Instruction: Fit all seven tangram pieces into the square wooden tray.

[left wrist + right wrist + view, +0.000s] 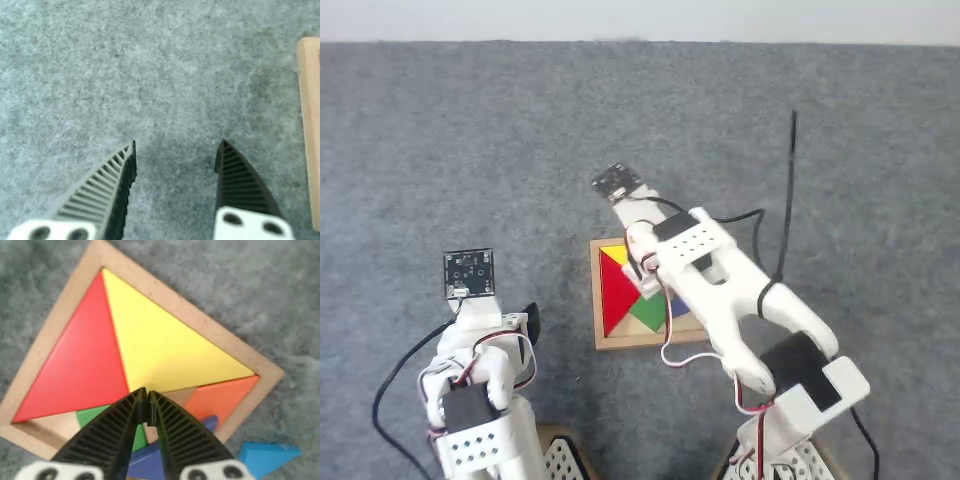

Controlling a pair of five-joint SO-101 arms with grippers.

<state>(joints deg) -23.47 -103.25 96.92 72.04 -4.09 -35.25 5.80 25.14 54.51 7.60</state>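
**Asker:** How do your jaws stand?

**Arm:** My right gripper (146,396) has its two ribbed black fingers pressed together, tip against tip, with nothing between them. My left gripper (177,145) stands wide apart and holds nothing.

**Asker:** What is under each?

**Arm:** My right tips hang over the square wooden tray (61,315), about where the large yellow triangle (165,345) and the large red triangle (80,365) meet. Both triangles lie flat inside the rim, side against side. Beside the yellow one sits an orange piece (220,397), and beside the red one a green piece (90,416). A dark blue piece (150,460) is partly hidden behind my fingers, so I cannot tell whether it is seated. Bare wood shows in one corner next to the green piece.

**Asker:** And outside the tray?

**Arm:** A light blue triangle (267,455) lies on the grey carpet (125,65), just beyond the rim near the orange piece. My left jaws hang over bare carpet.

**Asker:** Where is all this in the high view?

**Arm:** The tray is at the centre of the frame with my right arm reaching over it from the lower right. My left arm is at the lower left.
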